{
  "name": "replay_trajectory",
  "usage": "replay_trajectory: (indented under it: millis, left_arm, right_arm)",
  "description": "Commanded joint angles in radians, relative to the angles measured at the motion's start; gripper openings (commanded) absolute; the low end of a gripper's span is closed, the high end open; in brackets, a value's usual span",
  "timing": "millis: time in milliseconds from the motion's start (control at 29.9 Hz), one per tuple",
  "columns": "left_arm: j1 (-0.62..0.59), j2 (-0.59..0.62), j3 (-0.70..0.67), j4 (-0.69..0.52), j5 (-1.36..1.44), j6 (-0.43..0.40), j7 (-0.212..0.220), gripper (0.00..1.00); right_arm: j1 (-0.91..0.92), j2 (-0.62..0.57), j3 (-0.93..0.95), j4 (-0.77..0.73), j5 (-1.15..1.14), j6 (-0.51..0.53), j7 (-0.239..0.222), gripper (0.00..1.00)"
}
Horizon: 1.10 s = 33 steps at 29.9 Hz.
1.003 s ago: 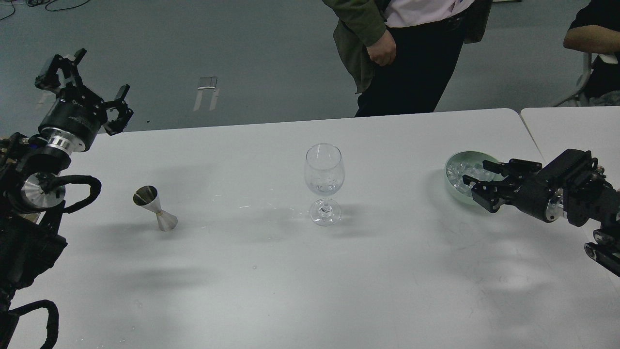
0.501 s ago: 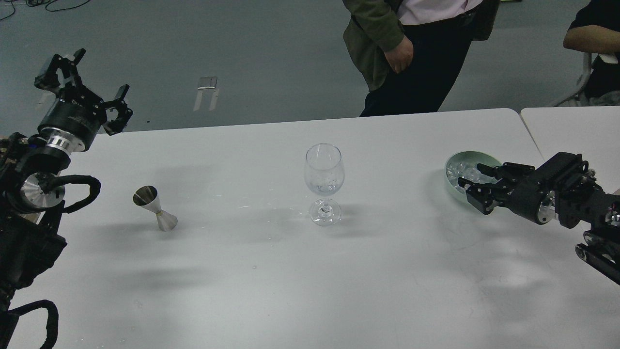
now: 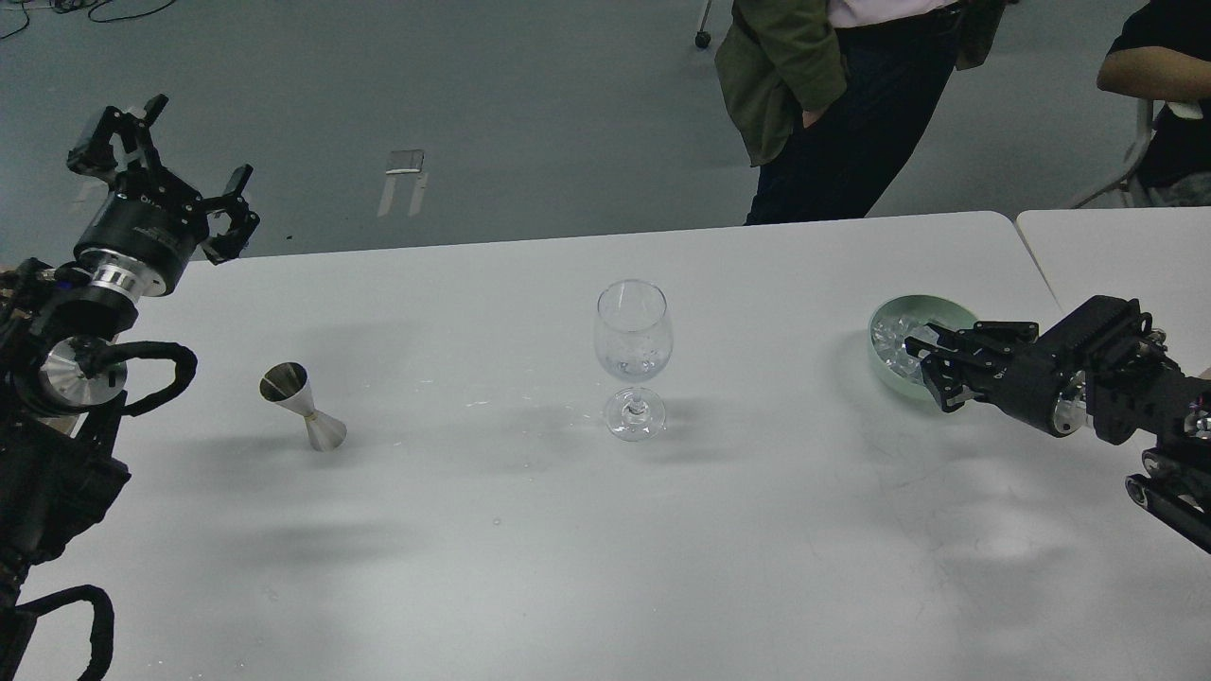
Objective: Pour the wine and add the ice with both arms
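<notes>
Gripper states first: the left gripper (image 3: 175,156) is raised off the far left corner of the table, its black claw fingers spread wide with nothing between them, while the right gripper (image 3: 932,364) reaches over the near rim of the bowl, its fingers drawn close together at the ice; whether they actually pinch a cube cannot be told at this size. By size, the white table (image 3: 568,549) comes first, a broad matte slab with rounded corners and a few faint scuffs, with a second like table (image 3: 1107,246) butted against it on the right. Both arms are black and jointed, the left arm (image 3: 66,369) carrying polished silver discs and looped ribbed cable, the right arm (image 3: 1116,378) blocky and dark. Mid-table stands the wine glass (image 3: 633,357), clear, tulip-bowled, upright on a short stem and round foot. Well to its right sits the bowl (image 3: 889,374), shallow, round, pale green and smooth. Left of the glass, a brushed steel jigger (image 3: 303,405) stands tilted, an hourglass of two cones. Smallest of all is the ice (image 3: 891,333), glassy little cubes heaped in the bowl.
</notes>
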Motion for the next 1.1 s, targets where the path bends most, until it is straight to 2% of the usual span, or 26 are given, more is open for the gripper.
replay_trajectory:
  millis: [0,602,1069]
  left_arm:
    - [0.000,0.000,0.000,0.000,0.000,0.000,0.000,0.98]
    - [-0.008,-0.002,0.000,0.000,0.000,0.000,0.002,0.98]
    - [-0.012,0.001,0.001,0.000,0.000,0.000,0.002,0.98]
  right_arm:
    - [0.015,0.000,0.001,0.014,0.002,-0.002,0.000,0.00]
    - [0.204,-0.224,0.008,0.356,0.019,0.017,0.000,0.00]
    - [0.298,-0.244,0.017,0.466,0.044,0.041,0.000,0.00]
